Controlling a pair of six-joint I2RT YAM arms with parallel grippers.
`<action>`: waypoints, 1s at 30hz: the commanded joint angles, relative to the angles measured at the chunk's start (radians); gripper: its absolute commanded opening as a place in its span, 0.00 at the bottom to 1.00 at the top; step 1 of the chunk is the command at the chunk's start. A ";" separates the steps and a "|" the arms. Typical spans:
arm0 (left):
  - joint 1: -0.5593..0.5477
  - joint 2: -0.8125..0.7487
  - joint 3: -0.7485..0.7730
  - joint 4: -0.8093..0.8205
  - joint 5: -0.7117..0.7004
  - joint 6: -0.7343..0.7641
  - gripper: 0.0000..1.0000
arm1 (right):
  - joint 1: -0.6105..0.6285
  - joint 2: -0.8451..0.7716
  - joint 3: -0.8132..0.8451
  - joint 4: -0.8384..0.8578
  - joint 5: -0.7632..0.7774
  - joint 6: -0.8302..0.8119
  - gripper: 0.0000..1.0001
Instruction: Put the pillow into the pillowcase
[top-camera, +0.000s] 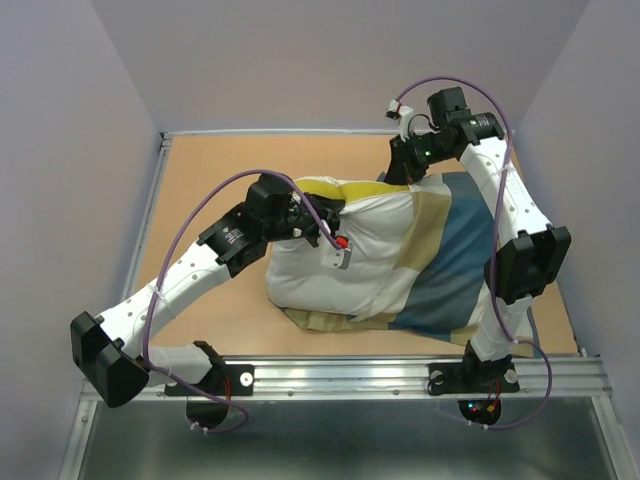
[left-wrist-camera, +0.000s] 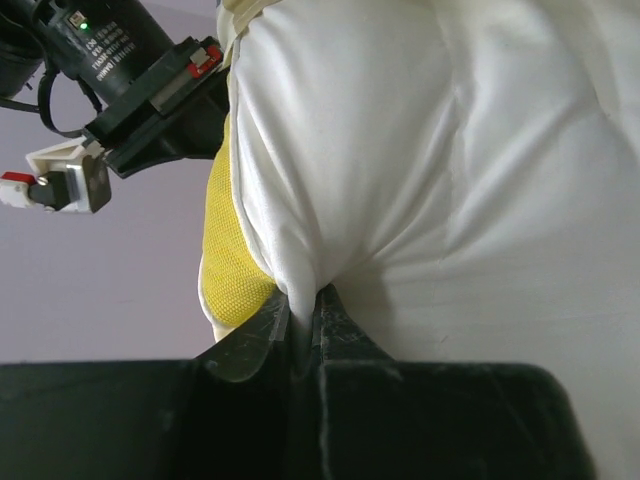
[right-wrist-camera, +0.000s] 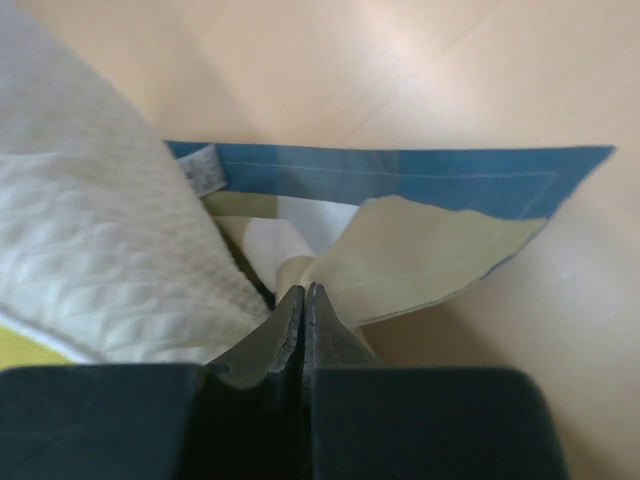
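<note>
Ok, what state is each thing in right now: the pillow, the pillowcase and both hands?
pillow: plump, white side up, lying over the pillowcase; not clearly inside it.
pillowcase: spread on the table, partly under the pillow, with a tan flap at its edge pinched.
left hand: shut on a fold of the pillow.
right hand: shut on the pillowcase's tan flap.

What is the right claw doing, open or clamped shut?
Shut. In the right wrist view, the right gripper has its fingers pressed together, pinching the tan flap of the pillowcase at its open end.
</note>
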 joint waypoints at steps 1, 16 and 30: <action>-0.005 -0.044 0.020 0.154 0.004 0.035 0.00 | 0.011 0.003 0.120 -0.150 -0.200 -0.056 0.00; -0.089 0.141 0.038 0.479 0.005 -0.074 0.00 | 0.273 -0.109 -0.038 0.560 -0.201 0.563 0.01; -0.140 0.142 -0.083 0.594 0.008 -0.144 0.00 | 0.414 -0.093 -0.014 0.939 0.069 0.979 0.00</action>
